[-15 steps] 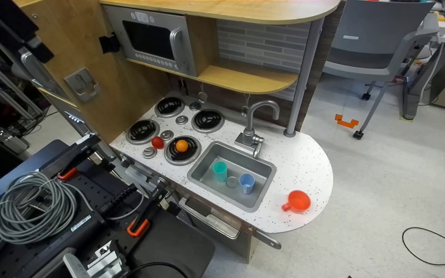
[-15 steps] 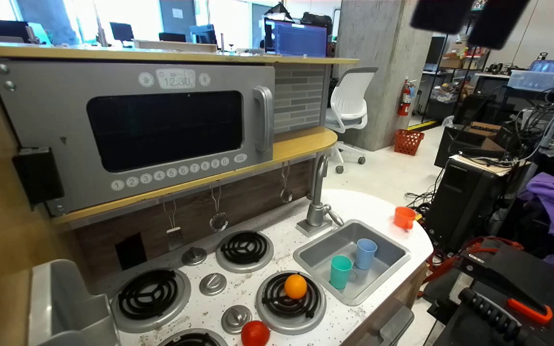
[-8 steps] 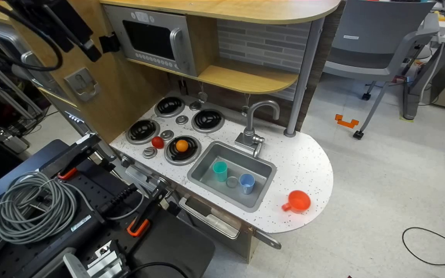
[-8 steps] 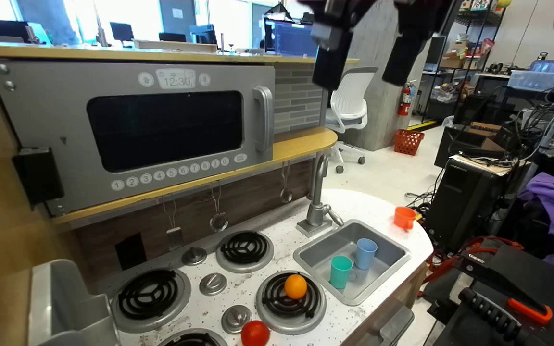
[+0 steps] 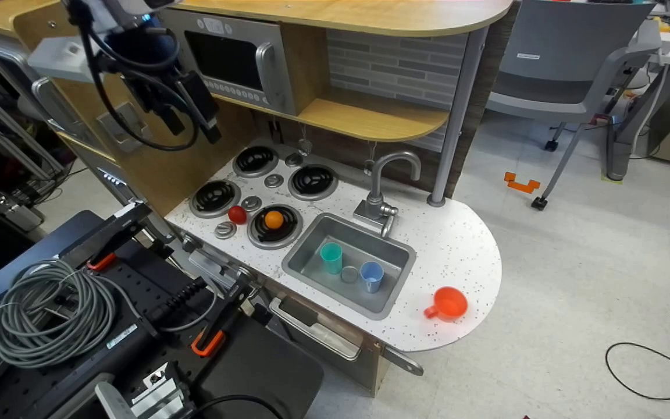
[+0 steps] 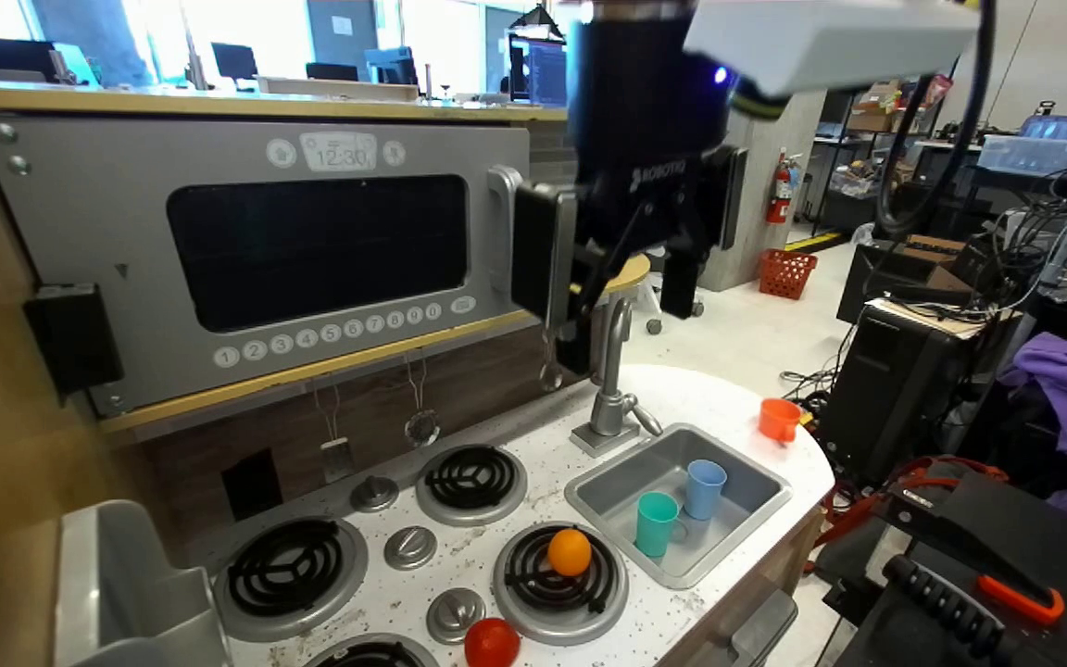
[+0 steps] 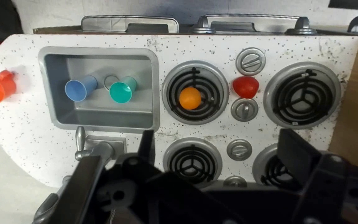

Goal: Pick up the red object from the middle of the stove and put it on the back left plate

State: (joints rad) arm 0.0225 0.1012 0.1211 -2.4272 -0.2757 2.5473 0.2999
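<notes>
The small red object (image 7: 245,87) sits on the white stove (image 7: 210,130) between the two front burners, beside the knobs. It shows in both exterior views (image 5: 237,215) (image 6: 492,642). The back left plate (image 5: 255,161), a black burner disc with a grey rim, has nothing on it. It also shows in an exterior view (image 6: 291,570); in the wrist view (image 7: 272,171) a finger partly covers it. My gripper (image 6: 627,315) is open and empty, high above the stove. It also shows in an exterior view (image 5: 194,128) and in the wrist view (image 7: 218,137).
An orange ball (image 7: 190,98) rests on the front right burner. The sink (image 7: 155,90) holds a green cup (image 7: 123,90) and a blue cup (image 7: 80,88). A faucet (image 6: 609,398) rises behind it. The microwave (image 6: 496,371) and shelf overhang the back. A red-orange cup (image 5: 449,304) stands at the far end.
The arm and open gripper have come in over the stove and lower, moving right in one exterior picture and down into sight in the other. The red object has not moved.
</notes>
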